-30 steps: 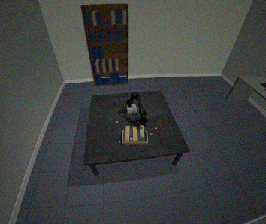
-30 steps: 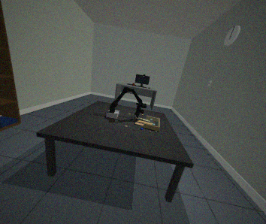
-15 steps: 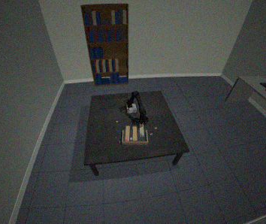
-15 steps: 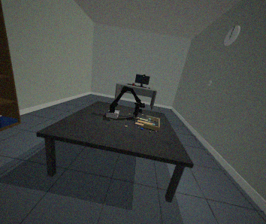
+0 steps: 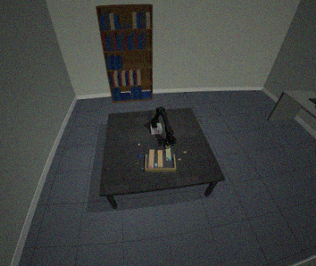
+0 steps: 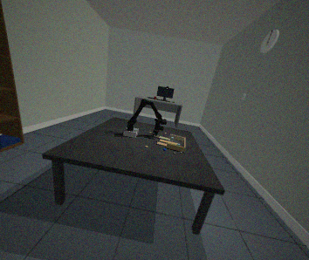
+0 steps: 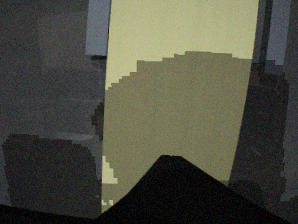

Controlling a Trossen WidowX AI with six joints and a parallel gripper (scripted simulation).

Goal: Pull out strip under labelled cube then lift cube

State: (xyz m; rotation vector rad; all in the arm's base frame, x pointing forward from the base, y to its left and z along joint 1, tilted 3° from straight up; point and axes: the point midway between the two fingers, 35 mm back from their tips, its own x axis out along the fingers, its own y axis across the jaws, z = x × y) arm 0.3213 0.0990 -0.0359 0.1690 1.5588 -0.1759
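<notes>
A shallow wooden tray [image 5: 161,170] [image 6: 185,144] holds long strips. Two orange strips [image 5: 151,157] [image 5: 160,156] lie at the left and middle. A pale yellow strip [image 5: 168,153] [image 7: 180,110] lies at the right; its front end stops farther back than theirs. Small cubes, one pink [image 5: 150,166], one light blue [image 5: 155,165] and one greenish [image 5: 169,159], show near the strips' front ends. No label is readable, so I cannot tell which cube is labelled. My gripper [image 5: 168,145] [image 7: 169,165] is shut on the pale yellow strip near its back end.
Small loose pieces lie around the tray, among them a blue one [image 5: 141,156] [image 6: 165,149] at its left and yellow ones [image 5: 185,152] [image 5: 138,145] on both sides. The white arm base [image 5: 156,128] [image 6: 131,133] stands behind on the dark table [image 5: 124,174] [image 6: 113,153].
</notes>
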